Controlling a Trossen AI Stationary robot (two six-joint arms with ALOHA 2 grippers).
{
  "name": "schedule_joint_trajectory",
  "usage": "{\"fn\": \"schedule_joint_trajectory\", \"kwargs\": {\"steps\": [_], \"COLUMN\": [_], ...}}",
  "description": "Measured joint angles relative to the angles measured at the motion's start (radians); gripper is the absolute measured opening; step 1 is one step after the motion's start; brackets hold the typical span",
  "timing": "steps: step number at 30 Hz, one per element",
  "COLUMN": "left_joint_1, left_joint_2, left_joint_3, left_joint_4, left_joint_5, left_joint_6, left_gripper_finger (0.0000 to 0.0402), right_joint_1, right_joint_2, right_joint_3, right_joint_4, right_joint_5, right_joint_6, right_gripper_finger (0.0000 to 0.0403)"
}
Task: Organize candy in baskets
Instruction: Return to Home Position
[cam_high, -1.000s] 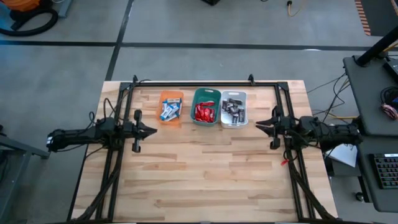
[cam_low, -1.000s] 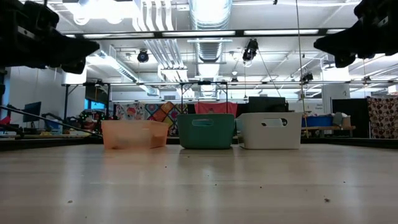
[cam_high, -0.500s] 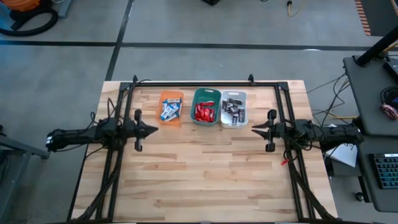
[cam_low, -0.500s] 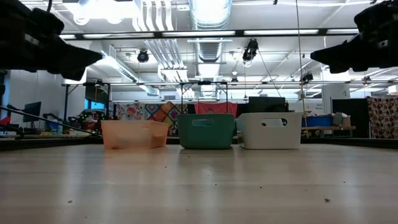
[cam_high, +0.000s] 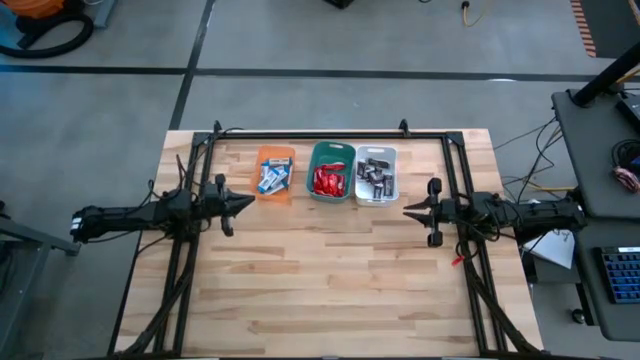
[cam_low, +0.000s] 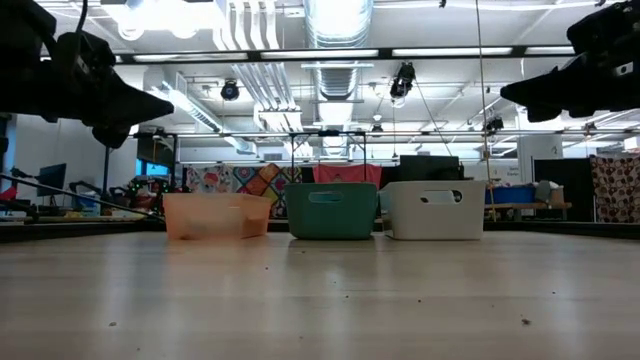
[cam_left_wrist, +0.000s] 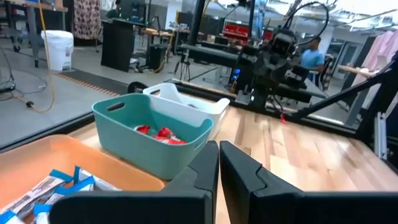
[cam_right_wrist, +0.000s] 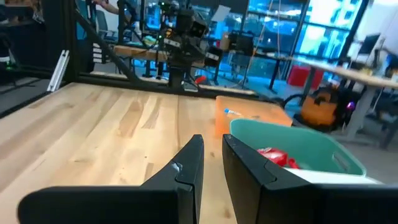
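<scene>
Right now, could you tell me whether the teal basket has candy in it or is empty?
Not empty: the teal basket holds red candy, seen from above and again in the left wrist view.

table (cam_high: 330, 280) lies bare in front; three baskets (cam_high: 326, 173) line its far edge.

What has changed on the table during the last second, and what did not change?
The right gripper moved a little toward the table's middle. The left gripper turned on its wrist, hardly shifting. Neither took or released anything. The orange basket, teal basket, white basket and their candy stayed in place.
</scene>
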Motion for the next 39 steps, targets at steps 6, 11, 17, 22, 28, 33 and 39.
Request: {"fn": "schedule_joint_trajectory", "kwargs": {"steps": [6,11,17,22,28,33,39], "left_joint_1": [0.000,0.000,0.000,0.000,0.000,0.000,0.000], "left_joint_2": [0.017,0.029,0.044,0.056,0.065,0.075,0.085], "left_joint_3": [0.000,0.001,0.001,0.001,0.001,0.001,0.001], "left_joint_4": [-0.001,-0.001,-0.001,-0.001,-0.001,-0.001,-0.001], "left_joint_5": [-0.002,-0.001,-0.001,0.001,0.001,0.001,0.001], "left_joint_6": [0.000,0.000,0.000,0.000,0.000,0.000,0.000], "left_gripper_finger": [0.0000,0.0000,0.0000,0.0000,0.0000,0.0000,0.0000], "right_joint_1": [0.000,0.000,0.000,0.000,0.000,0.000,-0.001], "right_joint_2": [0.001,0.000,0.001,0.001,0.002,0.002,0.001], "right_joint_3": [0.001,0.001,0.001,0.001,0.001,0.002,0.002], "right_joint_4": [0.006,0.007,0.003,0.004,0.003,0.004,0.005], "right_joint_5": [0.000,-0.001,-0.003,-0.003,-0.002,-0.002,0.008], "right_joint_6": [-0.019,-0.055,0.276,0.669,0.736,0.733,0.740], "right_gripper_finger": [0.0052,0.0052,0.0052,0.0052,0.0052,0.0052,0.0052]}}
